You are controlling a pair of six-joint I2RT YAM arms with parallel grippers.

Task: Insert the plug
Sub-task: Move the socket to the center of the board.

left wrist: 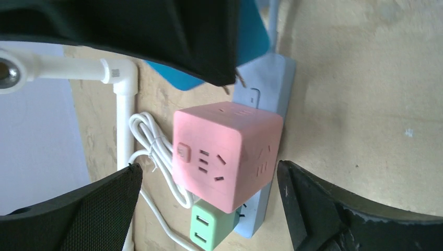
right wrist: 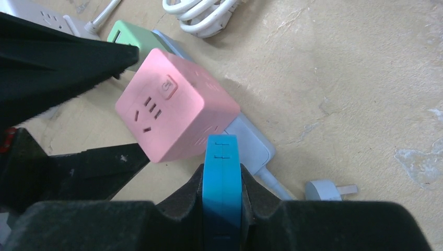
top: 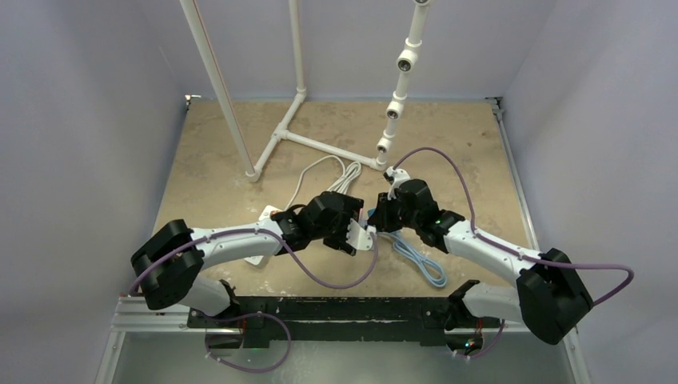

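My right gripper (right wrist: 222,183) is shut on a flat blue plug (right wrist: 222,175), which stands on edge between the pads. The plug's tip hovers over the light-blue power strip (right wrist: 252,145), right beside a pink cube adapter (right wrist: 172,112) seated on that strip. A green USB adapter (left wrist: 209,225) sits on the strip past the cube. My left gripper (left wrist: 209,170) is open, with one finger on each side of the pink cube (left wrist: 224,157) and a gap on both sides. In the top view both grippers (top: 360,232) (top: 382,216) meet at the table's middle. The plug's prongs are in view.
A loose pale plug (right wrist: 326,189) lies on the table right of the strip. A coiled white cable (left wrist: 151,151) and a white pipe frame (top: 320,144) lie behind. A white power strip (right wrist: 47,18) lies to the left, and a pale blue cord (top: 424,264) loops near the right arm.
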